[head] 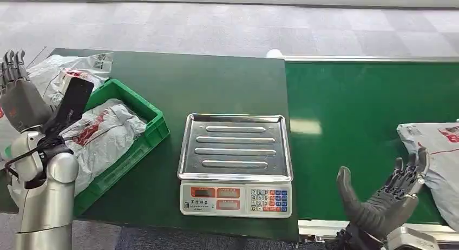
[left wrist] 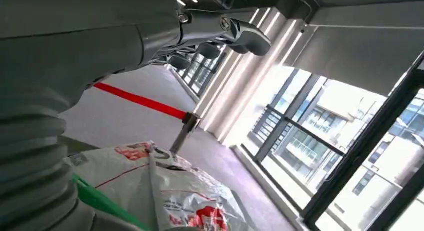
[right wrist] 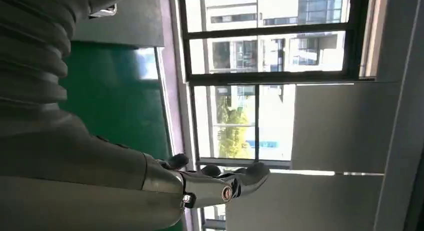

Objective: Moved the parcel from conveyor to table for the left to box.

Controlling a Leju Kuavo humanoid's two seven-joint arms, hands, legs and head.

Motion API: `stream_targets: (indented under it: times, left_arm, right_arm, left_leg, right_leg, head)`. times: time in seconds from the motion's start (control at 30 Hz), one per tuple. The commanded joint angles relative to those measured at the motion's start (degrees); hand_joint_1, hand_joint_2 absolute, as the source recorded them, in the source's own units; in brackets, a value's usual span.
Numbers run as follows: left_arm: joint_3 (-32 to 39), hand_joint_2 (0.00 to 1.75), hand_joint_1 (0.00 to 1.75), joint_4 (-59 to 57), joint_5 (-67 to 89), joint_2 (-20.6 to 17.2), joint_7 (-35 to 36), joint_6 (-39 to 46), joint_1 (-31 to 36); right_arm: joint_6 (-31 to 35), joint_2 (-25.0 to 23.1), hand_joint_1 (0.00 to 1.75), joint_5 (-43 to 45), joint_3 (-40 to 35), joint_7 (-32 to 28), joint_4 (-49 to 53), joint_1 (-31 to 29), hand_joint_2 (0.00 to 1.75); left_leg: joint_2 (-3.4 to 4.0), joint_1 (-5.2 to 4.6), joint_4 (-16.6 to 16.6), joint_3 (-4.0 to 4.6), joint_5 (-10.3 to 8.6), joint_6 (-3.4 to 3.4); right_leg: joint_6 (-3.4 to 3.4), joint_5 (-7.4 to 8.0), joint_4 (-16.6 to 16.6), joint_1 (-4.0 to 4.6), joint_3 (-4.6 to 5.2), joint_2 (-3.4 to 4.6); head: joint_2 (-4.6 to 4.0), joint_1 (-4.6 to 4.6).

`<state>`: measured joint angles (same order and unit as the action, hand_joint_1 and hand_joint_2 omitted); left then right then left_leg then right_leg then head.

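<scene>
**Parcel on the belt, both robot hands empty**

At the right end of the green conveyor [head: 373, 125], a grey parcel [head: 433, 152] lies flat, running out past the edge of the head view. Just beside its near corner hovers the right robot hand [head: 387, 198], palm turned up, thumb raised and fingers spread, with nothing in it; whether its fingertips touch the parcel's edge I cannot tell. From the right wrist view the same robot hand [right wrist: 220, 183] shows its fingers stretched out and apart over the belt, with tall windows beyond.

Left of the belt, the dark green surface [head: 216, 82] carries a weighing scale [head: 235, 163] with a bare steel tray on top and a keypad on its front. Further left stands a green crate [head: 138, 133] set at an angle, with a grey bag [head: 100, 133] bearing red print lying inside it, and another such bag [head: 65, 71] resting behind the crate.

The left robot hand [head: 16, 85] is lifted high at the far left, fingers straight and pointing upward, holding nothing. From its wrist view, the fingers [left wrist: 240, 33] reach out freely above the printed bags.
</scene>
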<state>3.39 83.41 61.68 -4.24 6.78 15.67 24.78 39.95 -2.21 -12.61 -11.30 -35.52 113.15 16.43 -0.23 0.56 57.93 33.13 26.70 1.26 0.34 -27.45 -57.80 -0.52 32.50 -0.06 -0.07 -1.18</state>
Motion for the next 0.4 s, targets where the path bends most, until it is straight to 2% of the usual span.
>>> stream_targets:
  times: [0.03, 0.17, 0.2, 0.27, 0.3, 0.33, 0.37, 0.4]
  left_arm:
    - [3.7, 1.75, 0.0, 4.0, -10.5, 3.3, -8.2, 3.9, -4.1]
    - [3.4, 1.75, 0.0, 6.2, -10.5, 3.4, -8.0, 3.9, -5.5]
    - [2.8, 1.75, 0.0, 10.1, -18.8, 4.4, -15.5, 7.7, -7.5]
    - [-1.0, 1.75, 0.0, 22.9, -31.5, 5.6, -24.5, 8.7, -17.1]
    - [-3.3, 1.75, 0.0, 28.5, -36.3, 5.9, -26.8, 7.8, -22.3]
    - [-9.0, 1.75, 0.0, 35.4, -41.9, 4.2, -31.3, 3.4, -30.0]
    - [-12.5, 1.75, 0.0, 39.0, -46.5, 3.5, -34.8, 1.0, -35.1]
    - [-13.8, 1.75, 0.0, 40.5, -46.3, 3.6, -36.3, 1.7, -38.5]
  right_arm:
    - [0.0, 2.6, 0.0, -0.4, -2.4, 0.6, -1.9, 1.7, 1.75]
    - [0.0, 2.7, 0.0, -0.4, -2.5, 0.5, -1.9, 2.0, 1.75]
    - [0.0, 2.6, 0.0, -0.4, -2.4, 0.5, -1.7, 2.6, 1.75]
    - [-0.4, 3.6, 0.0, 0.5, -3.5, 1.0, -1.5, 3.9, 1.75]
    - [-1.5, 4.5, 0.0, 1.1, -4.3, 1.7, -1.7, 4.4, 1.75]
    - [-7.4, 7.5, 0.0, 0.8, -6.5, 6.1, -2.7, 4.7, 1.75]
    - [-12.1, 9.0, 0.0, 2.2, -7.7, 7.6, -3.5, 4.8, 1.75]
    - [-12.7, 8.7, 0.0, 2.4, -7.2, 7.0, -4.1, 5.2, 1.75]
  left_leg:
    - [0.05, -0.01, -0.1, -0.08, 0.0, -0.05]
    - [0.09, 0.0, -0.1, -0.12, 0.0, -0.07]
    - [0.03, 0.0, -0.1, -0.05, 0.02, -0.05]
    - [0.07, -0.02, -0.1, -0.05, 0.02, -0.05]
    - [0.24, -0.02, -0.2, -0.17, 0.07, -0.09]
    - [0.26, -0.03, -0.1, -0.1, 0.09, -0.07]
    - [0.41, -0.04, -0.3, -0.31, 0.1, -0.13]
    - [0.61, -0.08, -0.3, -0.37, 0.22, -0.08]
  right_leg:
    - [0.01, 0.03, 0.1, -0.01, -0.09, 0.04]
    - [0.01, 0.05, 0.2, 0.01, -0.12, 0.08]
    - [0.01, 0.02, 0.1, 0.0, -0.06, 0.04]
    - [0.0, 0.01, 0.1, -0.03, -0.05, 0.05]
    - [0.03, 0.03, 0.2, -0.03, -0.14, 0.22]
    - [0.03, 0.02, 0.2, -0.03, -0.08, 0.25]
    - [0.04, 0.07, 0.4, -0.03, -0.25, 0.39]
    - [0.06, 0.03, 0.3, -0.08, -0.21, 0.58]
  head:
    - [0.0, 0.0]
    - [0.0, 0.0]
    - [0.0, 0.0]
    - [0.0, 0.0]
    - [0.0, 0.0]
    - [0.0, 0.0]
    - [0.0, -0.02]
    - [0.0, 0.02]
